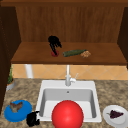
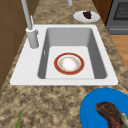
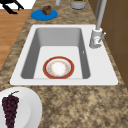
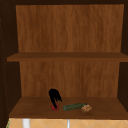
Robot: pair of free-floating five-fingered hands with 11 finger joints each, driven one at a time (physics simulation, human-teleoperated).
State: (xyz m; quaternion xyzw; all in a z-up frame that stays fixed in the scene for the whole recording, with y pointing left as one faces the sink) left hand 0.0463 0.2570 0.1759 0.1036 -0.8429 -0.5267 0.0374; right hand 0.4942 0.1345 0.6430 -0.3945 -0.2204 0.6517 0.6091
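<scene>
Okay, you are at the reach-and-grasp step up on the cabinet shelf (image 1: pixel 105 56). Your right hand (image 1: pixel 54 42) hangs over the small red round thing (image 1: pixel 55 53), pointing down and meeting its top at the shelf's left-middle. The upper view shows the same: the hand is right above the red thing and in contact with it. I cannot tell whether the hand is closed on it or just resting there, so don't assume a grip. Just right of the red thing lies a dark green cucumber (image 1: pixel 74 52), near it but apart, with a brown lump (image 1: pixel 85 54) at the cucumber's far end. My judgement is that the next move calls for a firm hold around the red thing before any lift. Then go straight up and forward, so you don't knock the cucumber or clip the shelf edge. Your left hand (image 1: pixel 33 119) is idle, low at the counter's front edge just beside the blue plate (image 1: pixel 23 115) with its brown piece of meat (image 1: pixel 16 106). The right side view shows it loose and spread. Down below, a red-rimmed bowl (image 2: pixel 69 63) sits in the sink (image 2: pixel 105 79) basin, the faucet (image 1: pixel 68 78) stands behind it, and a white plate (image 1: pixel 123 121) with grapes (image 3: pixel 10 107) is on the right counter.
</scene>
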